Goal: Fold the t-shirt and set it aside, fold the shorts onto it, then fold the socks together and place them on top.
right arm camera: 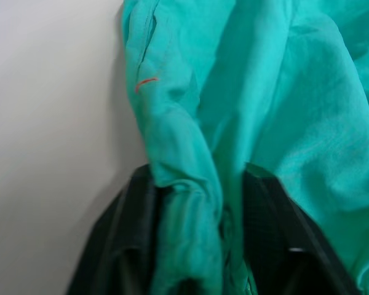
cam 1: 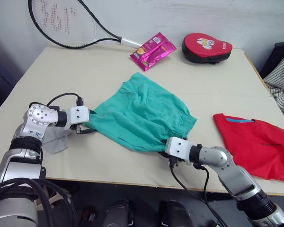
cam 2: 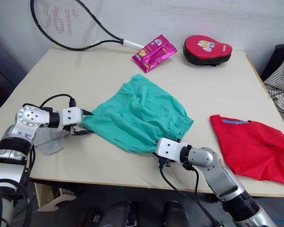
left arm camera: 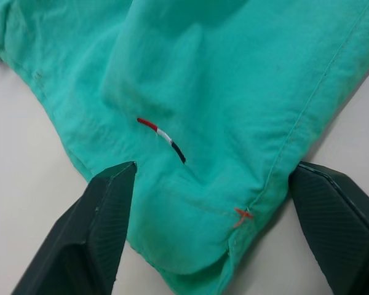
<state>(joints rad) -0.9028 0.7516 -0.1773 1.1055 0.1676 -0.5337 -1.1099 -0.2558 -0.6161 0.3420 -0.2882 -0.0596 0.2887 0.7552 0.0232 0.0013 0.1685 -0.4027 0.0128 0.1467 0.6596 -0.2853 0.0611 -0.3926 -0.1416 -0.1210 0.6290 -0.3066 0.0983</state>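
While the shorts point(cam 1: 141, 112) lie spread mid-table, the left gripper point(left arm camera: 215, 236) has its 2 fingers spread wide around a hem corner toward the table's left edge. The right gripper point(right arm camera: 200, 230) is closing around bunched teal cloth near the front edge. The t-shirt point(cam 1: 258, 143) lies folded toward the right edge; grey socks point(cam 2: 49, 138) rest under the left arm.

Socks point(cam 1: 56, 141) half hidden under left arm; racket point(cam 1: 61, 21) head cut by top edge; t-shirt point(cam 1: 255, 144) clipped at right edge.
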